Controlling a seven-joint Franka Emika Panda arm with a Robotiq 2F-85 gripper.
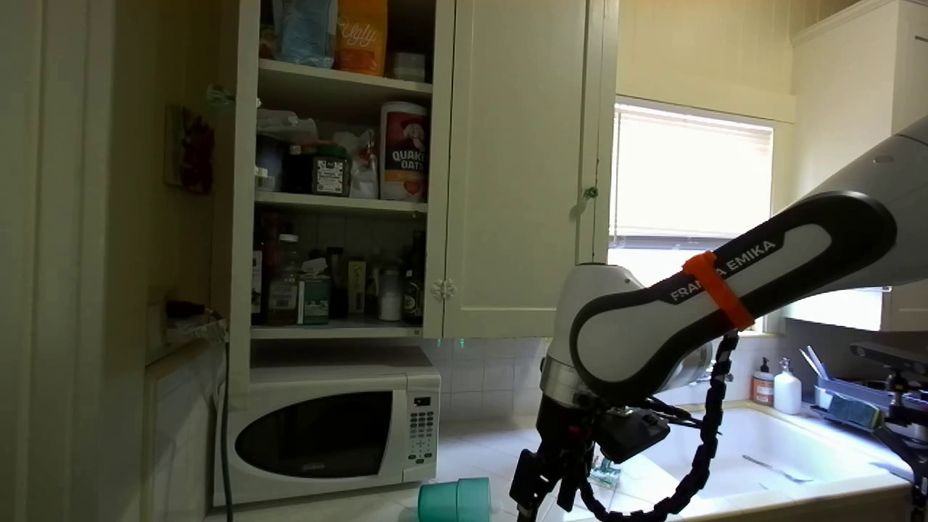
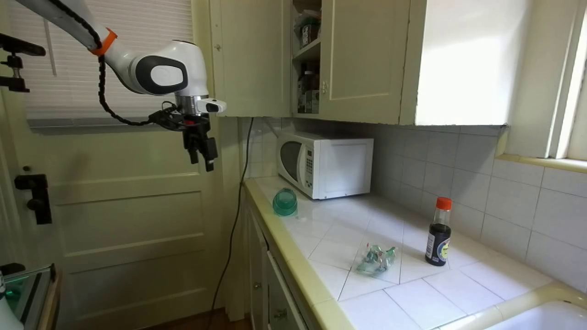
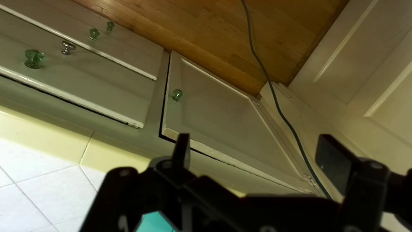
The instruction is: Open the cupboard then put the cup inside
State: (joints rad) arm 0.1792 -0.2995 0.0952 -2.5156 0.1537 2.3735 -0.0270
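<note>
Beside the front edge of the table (image 2: 316,229), the gripper (image 2: 202,164) is hanging with its jaws spread wide, and it is holding nothing. Near the microwave (image 2: 346,167), on the same table, the cup (image 2: 285,201) is lying, as it seems, on its side. Higher up, the cupboard (image 1: 518,167) is showing its door (image 1: 518,246) closed, so by my judgement the step in hand, the opening, is waiting to be done. Such a step is asking for height first: the gripper should be rising to the knob (image 1: 591,192), coming at it from the front, and closing squarely, because a crooked grip is likely slipping on something so small. Since the hinge (image 1: 444,290) is sitting at the opposite edge, the pull should be following a curve, not a straight line, with the arm (image 1: 631,341) keeping outside the swing. Opening it wide is making sense, as the cup is needing room for its later entering.
</note>
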